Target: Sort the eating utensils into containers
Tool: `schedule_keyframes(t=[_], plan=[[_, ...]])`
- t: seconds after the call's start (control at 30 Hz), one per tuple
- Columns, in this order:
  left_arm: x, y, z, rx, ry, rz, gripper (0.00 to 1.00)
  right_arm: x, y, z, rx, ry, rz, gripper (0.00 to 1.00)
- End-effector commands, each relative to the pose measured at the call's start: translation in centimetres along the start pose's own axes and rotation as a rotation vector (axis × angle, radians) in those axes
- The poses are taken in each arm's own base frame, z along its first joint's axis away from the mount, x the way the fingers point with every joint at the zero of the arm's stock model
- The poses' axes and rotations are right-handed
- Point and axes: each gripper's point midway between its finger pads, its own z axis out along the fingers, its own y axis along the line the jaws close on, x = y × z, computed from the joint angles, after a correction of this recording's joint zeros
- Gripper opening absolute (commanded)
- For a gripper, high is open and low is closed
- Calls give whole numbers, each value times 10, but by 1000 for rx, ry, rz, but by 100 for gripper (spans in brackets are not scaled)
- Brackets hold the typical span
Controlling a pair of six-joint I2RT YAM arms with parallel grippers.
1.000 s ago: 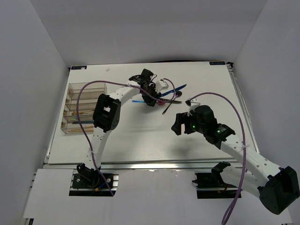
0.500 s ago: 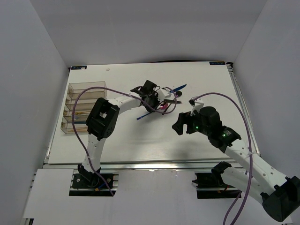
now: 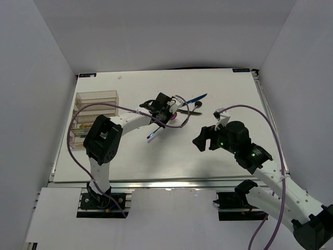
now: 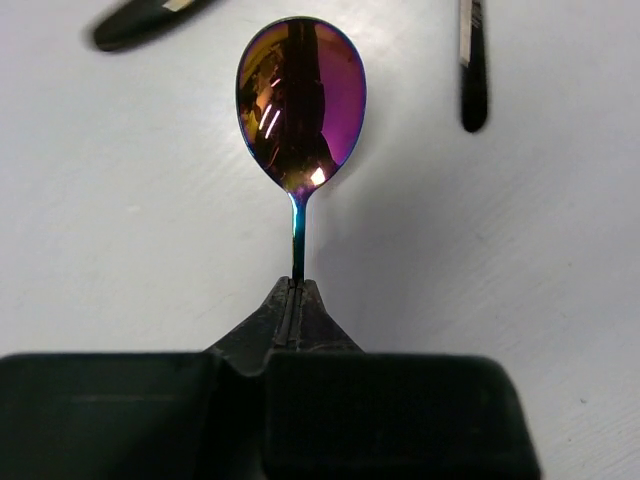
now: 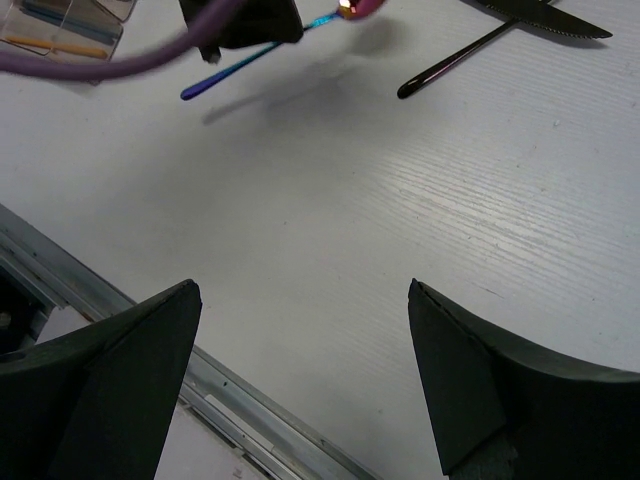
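Note:
My left gripper (image 3: pixel 165 111) is shut on the thin stem of an iridescent rainbow spoon (image 4: pixel 300 100). Its purple-gold bowl points away from the jaws, just above the white table. From above, the spoon's blue handle end (image 3: pixel 152 135) sticks out toward the near left. The clear organiser (image 3: pixel 96 97) stands at the left edge, partly behind the left arm, with orange and dark pieces in its compartments. A blue knife (image 3: pixel 195 98) and dark utensils (image 3: pixel 193 106) lie behind the left gripper. My right gripper (image 5: pixel 303 290) hangs open over bare table, holding nothing.
In the right wrist view a dark knife (image 5: pixel 545 15) and a dark handle (image 5: pixel 450 65) lie at the top. The table's metal front rail (image 5: pixel 230 395) runs below the right fingers. Purple cables loop over both arms.
The left gripper closed on the rainbow spoon. The right arm shifted slightly to the right, still open.

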Motion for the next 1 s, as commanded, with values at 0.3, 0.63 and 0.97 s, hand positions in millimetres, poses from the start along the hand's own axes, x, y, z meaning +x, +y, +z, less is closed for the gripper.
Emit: schedule_keyframes(t=[0.3, 0.63, 0.97], plan=[[-45, 169, -108, -261, -402, -787, 0, -2, -1, -4, 5, -26, 2, 89], [43, 315, -168, -555, -806, -1569, 0, 2, 3, 2, -22, -15, 18, 89], [91, 350, -195, -735, -1015, -1835, 0, 14, 0, 8, -24, 22, 9, 89]])
